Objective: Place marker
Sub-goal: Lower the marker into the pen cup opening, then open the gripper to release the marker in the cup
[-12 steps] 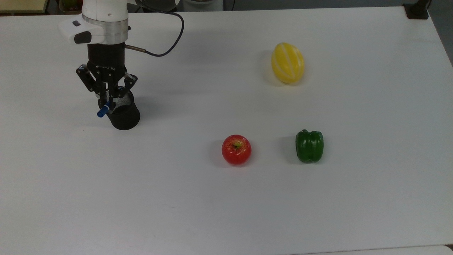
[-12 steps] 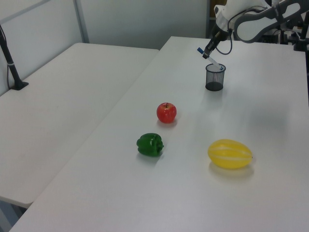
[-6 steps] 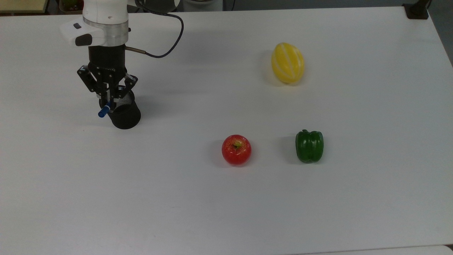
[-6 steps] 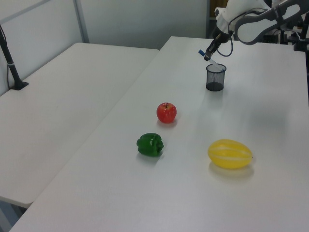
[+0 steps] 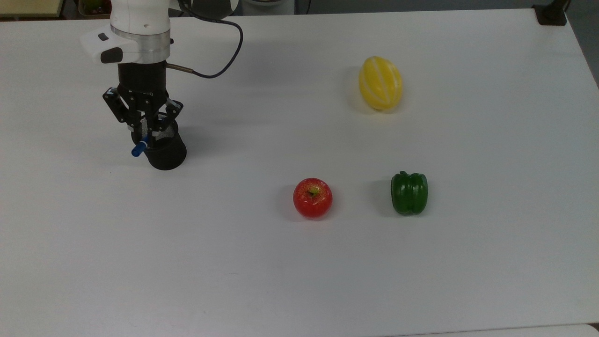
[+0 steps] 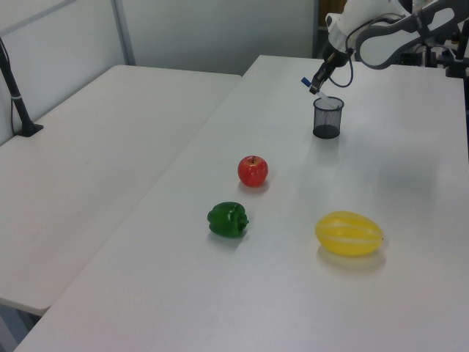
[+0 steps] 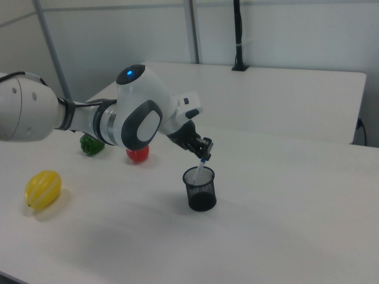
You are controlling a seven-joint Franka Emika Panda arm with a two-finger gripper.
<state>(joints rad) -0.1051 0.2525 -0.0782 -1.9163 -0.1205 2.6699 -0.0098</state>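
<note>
Near edge of the bench (image 5: 281, 281) first, top view: the red apple (image 5: 312, 198) sits at roughly 6 o'clock of centre, with the green pepper (image 5: 409, 193) beside it at about 3 o'clock, the two apart. Further back, the yellow melon (image 5: 380, 83) lies at about 1 o'clock, well apart from both.

At the top view's 10 o'clock stands the black mesh cup (image 5: 164, 150). My tool (image 5: 144, 131) hangs directly over its rim, jaws closed on the marker (image 5: 139, 149). The marker is tilted: its blue cap projects past the cup's rim toward 8 o'clock in the top view, and in the right view its white barrel (image 7: 202, 171) slants down into the cup's mouth, lower end already inside the mesh. I cannot tell whether that end touches the cup's floor.

Assessment: the placing step is in hand and near its end; the marker is entered but not released. The next move, as I judge it, calls for a short further descent if clearance remains, then parting the jaws so the marker drops and leans on the rim, followed by a straight lift clear so I do not tip the light cup.
</note>
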